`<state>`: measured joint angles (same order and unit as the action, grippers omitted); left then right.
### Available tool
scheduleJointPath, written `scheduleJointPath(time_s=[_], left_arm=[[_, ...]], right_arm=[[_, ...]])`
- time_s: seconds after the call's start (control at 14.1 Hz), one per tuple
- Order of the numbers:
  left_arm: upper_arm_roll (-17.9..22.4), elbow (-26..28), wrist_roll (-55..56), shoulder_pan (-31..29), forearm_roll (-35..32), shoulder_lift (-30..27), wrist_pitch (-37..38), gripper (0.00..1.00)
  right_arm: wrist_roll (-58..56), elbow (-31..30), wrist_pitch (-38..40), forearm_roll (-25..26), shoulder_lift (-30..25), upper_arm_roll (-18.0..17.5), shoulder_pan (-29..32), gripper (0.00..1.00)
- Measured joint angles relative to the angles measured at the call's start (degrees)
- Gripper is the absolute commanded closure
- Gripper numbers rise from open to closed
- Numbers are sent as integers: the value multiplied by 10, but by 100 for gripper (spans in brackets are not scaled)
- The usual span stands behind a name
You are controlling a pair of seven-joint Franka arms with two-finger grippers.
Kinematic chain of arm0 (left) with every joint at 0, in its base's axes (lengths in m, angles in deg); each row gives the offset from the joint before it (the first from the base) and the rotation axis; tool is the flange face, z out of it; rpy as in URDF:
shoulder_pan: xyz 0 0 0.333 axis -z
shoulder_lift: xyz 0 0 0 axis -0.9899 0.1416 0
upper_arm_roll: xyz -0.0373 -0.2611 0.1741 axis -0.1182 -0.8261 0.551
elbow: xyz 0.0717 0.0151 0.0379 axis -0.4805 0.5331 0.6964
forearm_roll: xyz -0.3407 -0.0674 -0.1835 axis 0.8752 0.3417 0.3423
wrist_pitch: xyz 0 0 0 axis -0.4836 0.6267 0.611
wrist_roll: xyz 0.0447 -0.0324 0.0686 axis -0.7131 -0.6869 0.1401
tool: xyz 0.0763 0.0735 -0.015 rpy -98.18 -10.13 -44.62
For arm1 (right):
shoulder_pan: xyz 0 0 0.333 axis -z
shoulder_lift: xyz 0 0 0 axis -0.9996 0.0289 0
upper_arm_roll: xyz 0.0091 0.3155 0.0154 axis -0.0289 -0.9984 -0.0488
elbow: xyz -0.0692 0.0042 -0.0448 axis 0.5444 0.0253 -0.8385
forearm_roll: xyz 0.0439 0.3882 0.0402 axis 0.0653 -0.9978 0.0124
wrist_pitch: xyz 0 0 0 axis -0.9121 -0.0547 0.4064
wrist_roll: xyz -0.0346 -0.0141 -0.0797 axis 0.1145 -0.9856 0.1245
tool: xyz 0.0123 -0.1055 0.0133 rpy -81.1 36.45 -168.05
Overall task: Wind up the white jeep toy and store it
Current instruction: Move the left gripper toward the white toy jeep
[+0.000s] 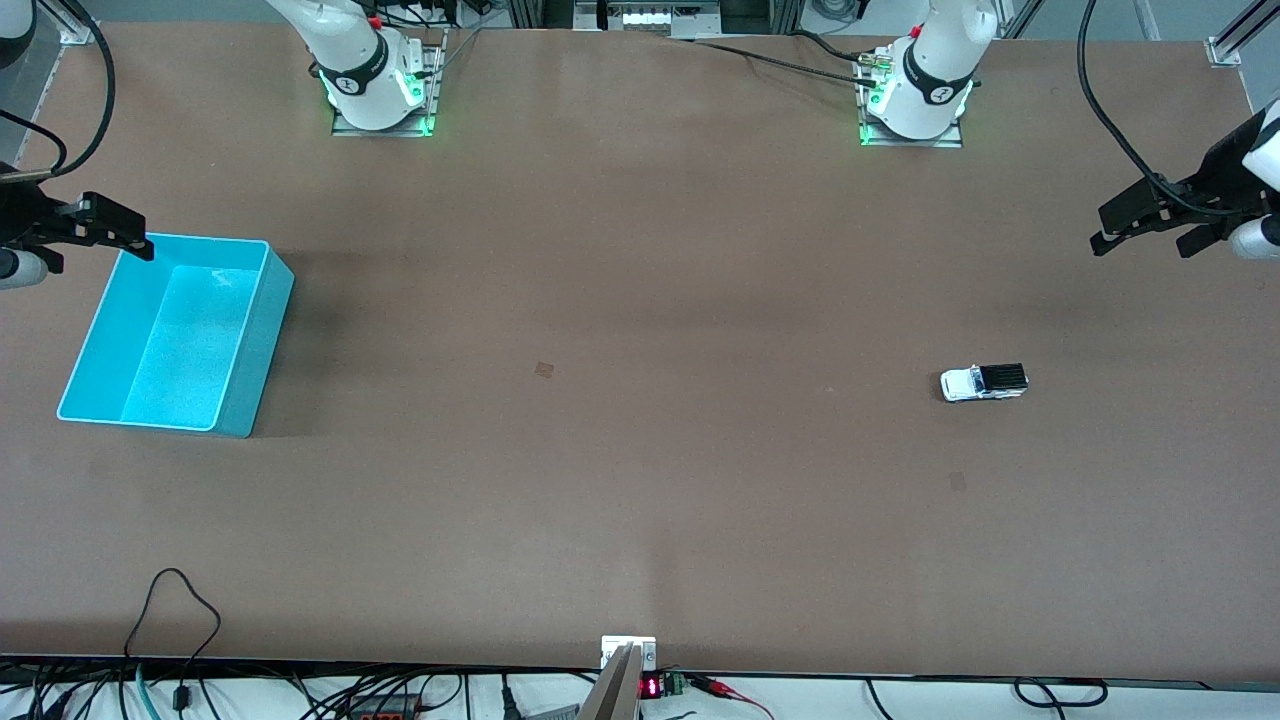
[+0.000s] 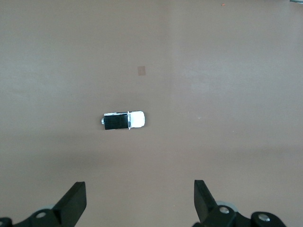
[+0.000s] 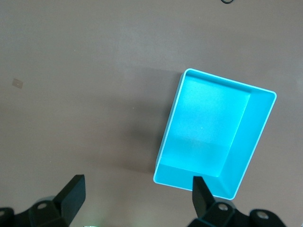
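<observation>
The white jeep toy, with its black rear panel, stands on the brown table toward the left arm's end; it also shows in the left wrist view. My left gripper hangs open and empty in the air over the table's end, apart from the jeep; its fingers stand wide. The cyan bin sits empty toward the right arm's end and shows in the right wrist view. My right gripper is open and empty above the bin's corner that lies farthest from the front camera.
The two arm bases stand along the table edge farthest from the front camera. A small square mark lies mid-table. Cables and a small display run along the edge nearest to the camera.
</observation>
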<state>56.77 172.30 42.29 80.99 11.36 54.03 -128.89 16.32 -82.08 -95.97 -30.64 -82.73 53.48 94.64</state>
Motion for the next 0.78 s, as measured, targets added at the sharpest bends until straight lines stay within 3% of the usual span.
scheduleJointPath(time_s=[0.5, 0.78], left_arm=[[0, 15, 0, 0, 0, 3, 4, 0], [0, 25, 0, 0, 0, 46, 4, 0]], right_arm=[[0, 0, 0, 0, 0, 0, 0, 0], [0, 0, 0, 0, 0, 0, 0, 0]])
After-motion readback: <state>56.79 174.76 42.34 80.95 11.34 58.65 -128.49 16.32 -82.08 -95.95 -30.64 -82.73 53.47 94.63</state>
